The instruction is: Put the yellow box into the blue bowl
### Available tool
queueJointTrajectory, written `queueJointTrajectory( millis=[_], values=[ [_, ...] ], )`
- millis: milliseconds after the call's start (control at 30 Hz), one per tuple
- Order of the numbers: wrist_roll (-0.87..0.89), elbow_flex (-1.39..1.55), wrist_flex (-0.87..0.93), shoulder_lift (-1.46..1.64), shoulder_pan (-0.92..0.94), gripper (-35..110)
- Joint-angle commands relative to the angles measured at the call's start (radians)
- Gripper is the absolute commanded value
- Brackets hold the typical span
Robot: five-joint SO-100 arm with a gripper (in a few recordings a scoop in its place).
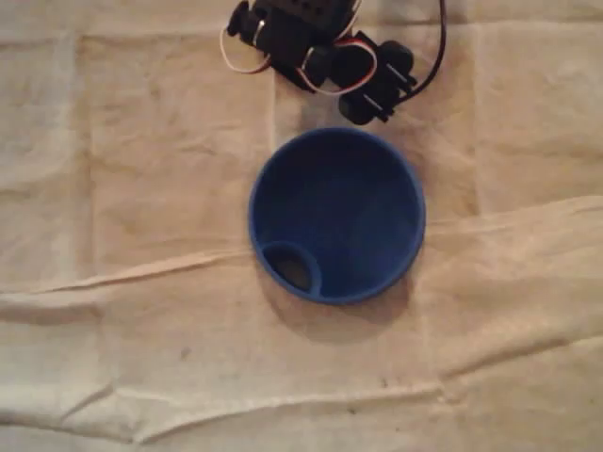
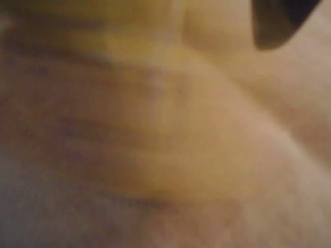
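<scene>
Item 1, blue bowl [image 1: 336, 215]: you have a round, deep, smooth-walled bowl in even dark blue. A small oval loop [image 1: 292, 266] sits against its inner wall at the lower left of the overhead view.

Item 2, yellow box: the wrist view gives you a blurred yellow-tan surface, and you cannot tell whether that is box or cloth, so its place relative to the bowl stays undetermined.

Item 3, table [image 1: 141, 188]: it is covered by a beige cloth, matte and creased, with long wrinkles below the bowl.

Item 4, arm [image 1: 301, 38]: your black, blocky arm is folded above the bowl, with white and red wire loops [image 1: 236, 58] on it. The tool [image 1: 369, 102] ends just beyond the bowl's upper rim. Whether its jaws stand wide or narrow cannot be told.
</scene>
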Motion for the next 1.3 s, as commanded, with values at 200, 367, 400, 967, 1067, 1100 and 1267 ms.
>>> queueJointTrajectory(
  millis=[200, 367, 400, 967, 1067, 1100, 1267],
  values=[
    [-0.009, -0.051, 0.006, 0.049, 0.005, 0],
    [-0.012, -0.049, 0.006, 0.207, -0.002, 0],
    [-0.012, -0.046, 0.006, 0.245, -0.003, 0],
    [0.0, -0.052, 0.074, 0.523, -0.005, 0],
    [0.0, -0.054, 0.072, 0.522, -0.032, 0],
    [0.0, -0.054, 0.072, 0.522, -0.055, 0],
    [0.002, -0.1, 0.072, 0.525, -0.15, 0]
  ],
)
